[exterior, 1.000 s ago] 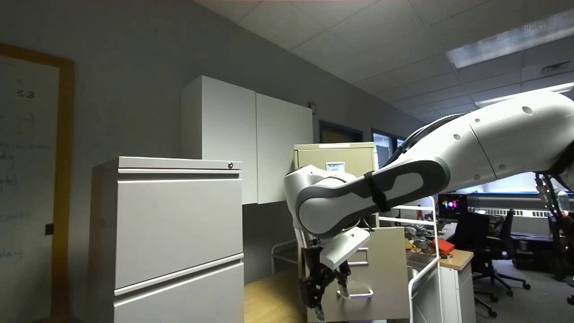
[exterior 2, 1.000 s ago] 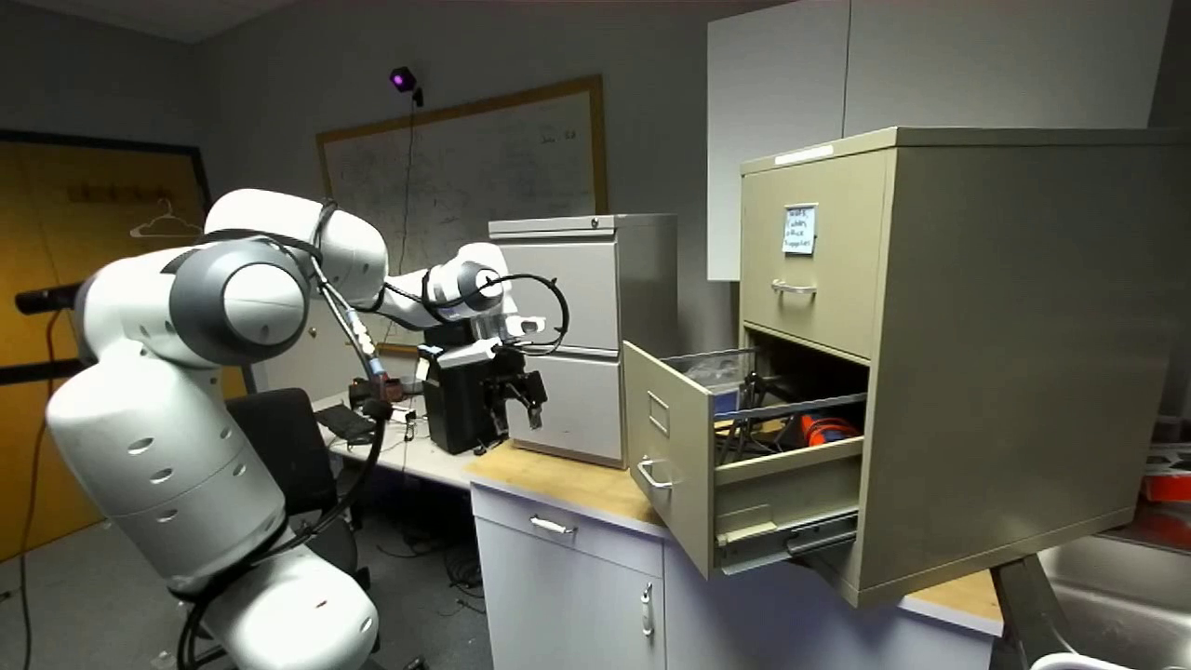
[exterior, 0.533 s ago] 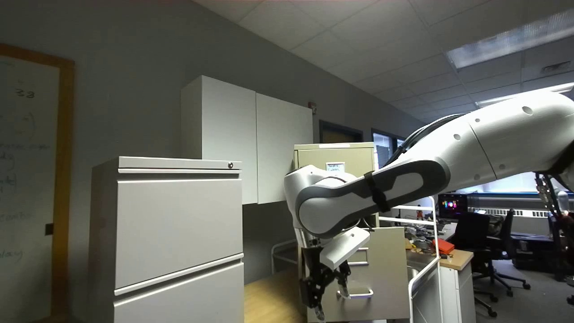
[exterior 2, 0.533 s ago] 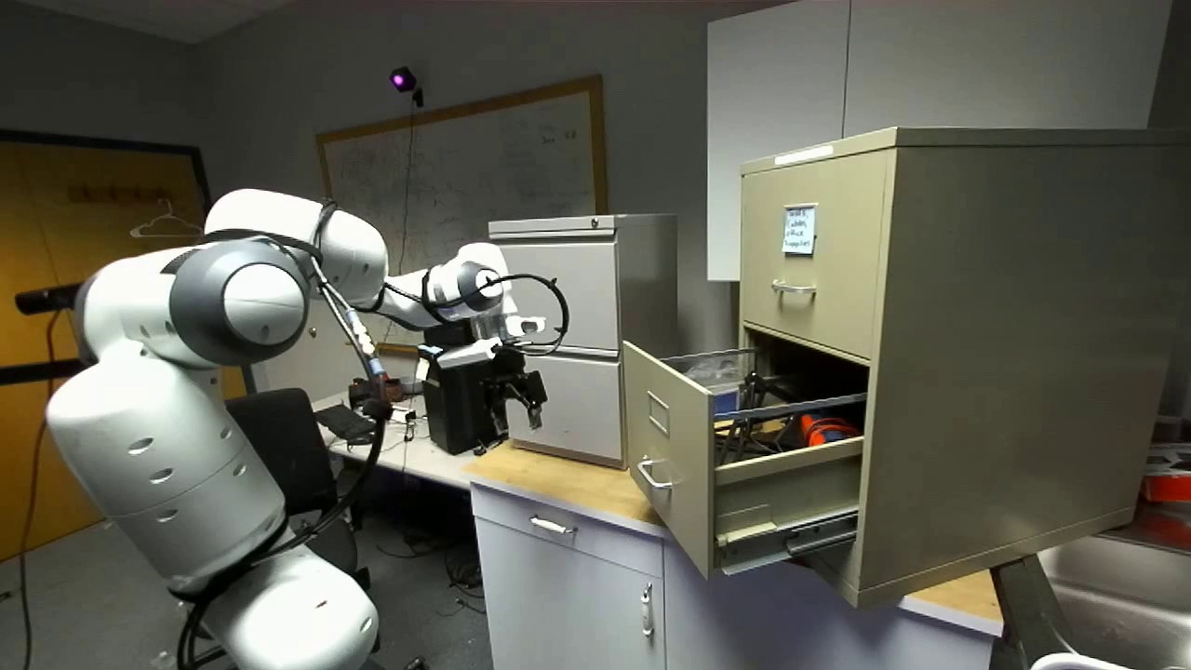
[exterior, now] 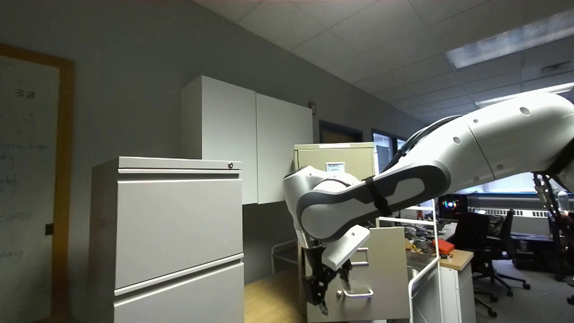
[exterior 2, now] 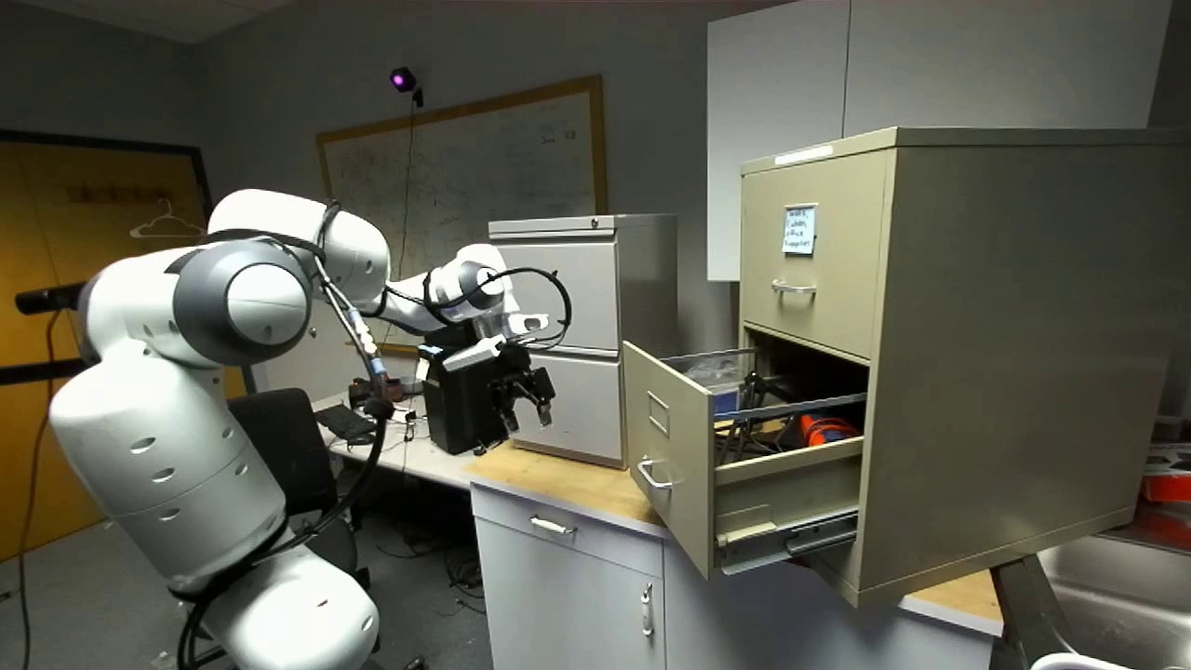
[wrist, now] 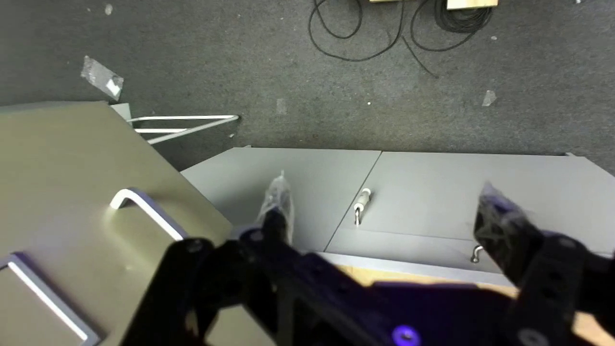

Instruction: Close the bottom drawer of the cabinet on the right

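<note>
A white robot arm (exterior 2: 167, 447) holds its gripper (exterior 2: 528, 424) in midair, near but not touching the bottom drawer (exterior 2: 693, 479) of a tan cabinet (exterior 2: 1010, 326) at right. The drawer juts far out, dark gear (exterior 2: 756, 386) and an orange item (exterior 2: 826, 429) inside. The gripper's fingers (wrist: 278, 204) are spread wide with nothing between them. From where I stand, the job calls for swinging over to meet the flat front squarely, close to the handle (exterior: 359, 295), then pushing slowly and evenly so the slide (exterior 2: 823, 533) runs true. Drawing the fingers together first should keep them from snagging the handle; a hard shove could jostle the load. Below, a pale wood countertop (exterior 2: 558, 479) tops light grey cupboards (exterior 2: 577, 596), with a grey cabinet (exterior 2: 595, 298) standing on its far side. A whiteboard (exterior 2: 465, 177) hangs on the far wall (exterior 2: 656, 140); a black chair (exterior 2: 288, 447) sits at left, and dark grey carpet (wrist: 269, 72) lies underfoot.
</note>
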Robot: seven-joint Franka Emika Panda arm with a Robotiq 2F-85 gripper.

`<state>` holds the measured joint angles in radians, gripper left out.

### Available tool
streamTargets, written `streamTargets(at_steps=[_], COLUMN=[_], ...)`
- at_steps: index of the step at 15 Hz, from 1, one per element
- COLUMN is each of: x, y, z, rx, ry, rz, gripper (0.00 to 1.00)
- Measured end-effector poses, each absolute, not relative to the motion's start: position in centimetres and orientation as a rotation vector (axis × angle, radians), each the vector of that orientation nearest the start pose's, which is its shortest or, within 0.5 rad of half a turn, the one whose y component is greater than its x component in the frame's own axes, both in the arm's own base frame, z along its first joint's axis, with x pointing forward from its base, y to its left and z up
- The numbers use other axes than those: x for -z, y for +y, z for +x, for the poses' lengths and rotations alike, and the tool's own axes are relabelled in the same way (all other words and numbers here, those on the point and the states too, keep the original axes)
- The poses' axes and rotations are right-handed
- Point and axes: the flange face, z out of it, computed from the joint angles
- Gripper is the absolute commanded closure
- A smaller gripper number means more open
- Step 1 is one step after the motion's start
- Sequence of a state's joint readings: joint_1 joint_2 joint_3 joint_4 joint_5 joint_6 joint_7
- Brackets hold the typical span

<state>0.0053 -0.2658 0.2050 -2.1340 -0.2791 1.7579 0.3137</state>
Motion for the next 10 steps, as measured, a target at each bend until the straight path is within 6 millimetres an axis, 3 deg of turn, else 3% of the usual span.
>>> streamTargets(at_steps=[1, 3, 7, 10], x=[-51.4, -51.9, -52.2, -50.8], y=[7.7, 7.1, 6.1, 5.9], z=[46.0, 46.6, 48.8, 51.3], rx=[-0.032, 0.023, 0.162, 0.213], ry=[0.082, 0.082, 0.099, 0.141], rz=[-3.515, -3.594, -3.777, -3.854], gripper=[0.26, 0.3, 0.62, 0.84])
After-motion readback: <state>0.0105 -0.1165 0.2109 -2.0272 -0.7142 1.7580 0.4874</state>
